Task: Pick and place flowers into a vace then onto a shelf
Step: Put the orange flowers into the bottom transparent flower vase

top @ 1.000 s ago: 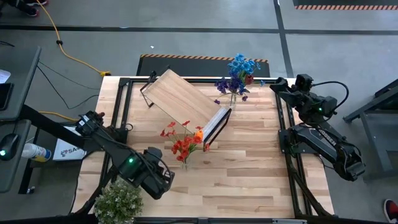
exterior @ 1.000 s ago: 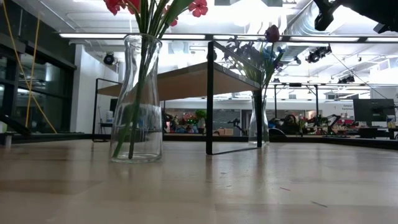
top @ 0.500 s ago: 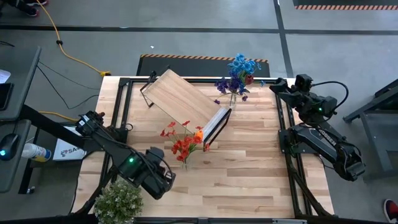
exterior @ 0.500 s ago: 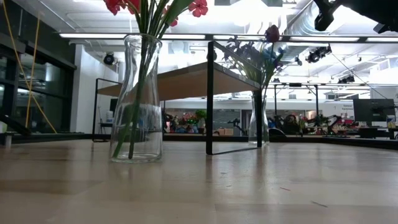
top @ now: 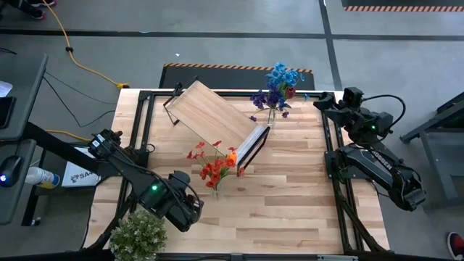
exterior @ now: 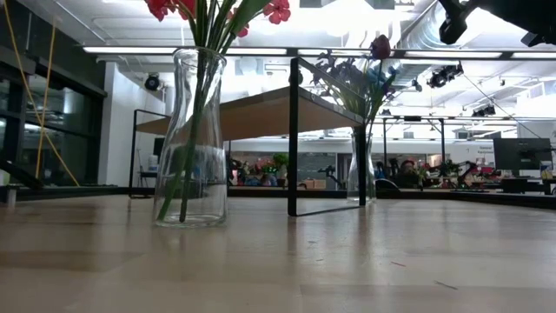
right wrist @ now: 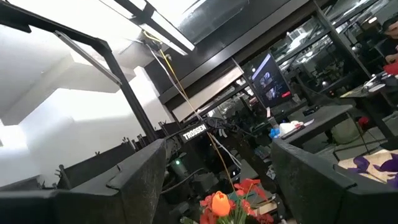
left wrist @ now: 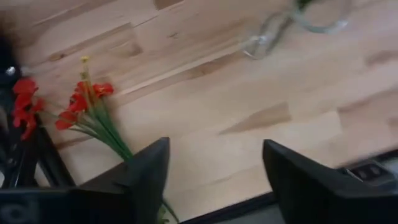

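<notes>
1. Since the earlier frames almost nothing has shifted: the left hand (top: 190, 212) has crept slightly along the table's near-left part, and the vases, the shelf and the right arm sit as before.
2. At the near-left corner a leafy clump (top: 138, 235) overhangs the table (top: 290, 210) edge, just beside the left arm.
3. From the left wrist view, the left hand (left wrist: 214, 180) has its fingers spread wide with nothing between them, over bare planks; a red-orange flower stem (left wrist: 87, 115) shows beyond one finger.
4. Just past that hand stands a clear vase (exterior: 192, 139) with red and orange flowers (top: 212, 165), near the table's middle and close to the shelf's pale end panel.
5. The shelf (top: 210, 116) lies skewed across the far-left half, one corner near the far edge; in the low view its board (exterior: 261, 111) is raised on a thin black frame.
6. A second vase (exterior: 362, 165) with blue and purple flowers (top: 278, 85) stands by the far edge, right of the shelf.
7. Wide bare planks lie open on the near-right part of the table.
8. The right hand (top: 320, 100) is up at the far-right corner; in its wrist view its fingers (right wrist: 143, 180) stand apart and hold nothing.
</notes>
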`<move>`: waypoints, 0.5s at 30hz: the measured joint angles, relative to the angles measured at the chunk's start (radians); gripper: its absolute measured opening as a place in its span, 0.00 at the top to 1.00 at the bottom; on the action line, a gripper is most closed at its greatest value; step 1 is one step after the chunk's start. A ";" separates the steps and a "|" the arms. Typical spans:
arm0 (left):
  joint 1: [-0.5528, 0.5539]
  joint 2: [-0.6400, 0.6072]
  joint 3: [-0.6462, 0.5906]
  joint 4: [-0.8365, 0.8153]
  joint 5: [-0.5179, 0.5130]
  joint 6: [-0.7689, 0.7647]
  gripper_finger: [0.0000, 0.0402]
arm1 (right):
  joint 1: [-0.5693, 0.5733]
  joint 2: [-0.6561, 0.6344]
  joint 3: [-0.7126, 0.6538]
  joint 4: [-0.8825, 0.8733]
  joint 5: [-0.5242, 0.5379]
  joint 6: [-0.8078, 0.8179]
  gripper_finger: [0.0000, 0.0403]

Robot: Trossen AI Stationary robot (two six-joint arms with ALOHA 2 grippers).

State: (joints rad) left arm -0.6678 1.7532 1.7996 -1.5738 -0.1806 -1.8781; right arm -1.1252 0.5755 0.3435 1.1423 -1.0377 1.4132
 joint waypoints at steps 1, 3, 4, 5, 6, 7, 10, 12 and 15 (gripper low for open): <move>0.000 0.002 -0.008 0.002 0.000 -0.023 0.25 | 0.000 0.000 0.000 0.000 -0.005 0.000 0.31; 0.000 -0.001 -0.041 0.010 0.015 -0.070 0.18 | 0.000 0.000 0.000 0.000 -0.013 0.000 0.31; 0.001 -0.001 -0.059 0.002 0.038 -0.111 0.15 | 0.000 0.000 0.000 0.000 -0.016 0.000 0.31; 0.003 -0.001 -0.082 0.003 0.073 -0.151 0.12 | 0.000 0.000 0.000 0.000 -0.018 0.000 0.31; 0.009 -0.001 -0.108 0.006 0.113 -0.187 0.10 | 0.000 0.000 0.000 0.000 -0.018 0.000 0.31; 0.014 -0.001 -0.137 0.007 0.170 -0.223 0.08 | 0.000 0.000 0.000 0.000 -0.017 0.000 0.31; 0.022 0.000 -0.214 0.005 0.316 -0.322 0.03 | 0.000 0.000 0.000 0.000 -0.018 0.000 0.31; 0.023 0.000 -0.265 0.017 0.383 -0.352 0.01 | 0.000 0.000 0.000 0.000 -0.017 0.000 0.31; 0.038 0.000 -0.345 0.099 0.412 -0.347 0.02 | 0.000 0.000 0.002 0.000 -0.017 0.000 0.31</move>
State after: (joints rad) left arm -0.6298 1.7527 1.4542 -1.4744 0.2309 -2.2254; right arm -1.1252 0.5758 0.3455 1.1423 -1.0550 1.4132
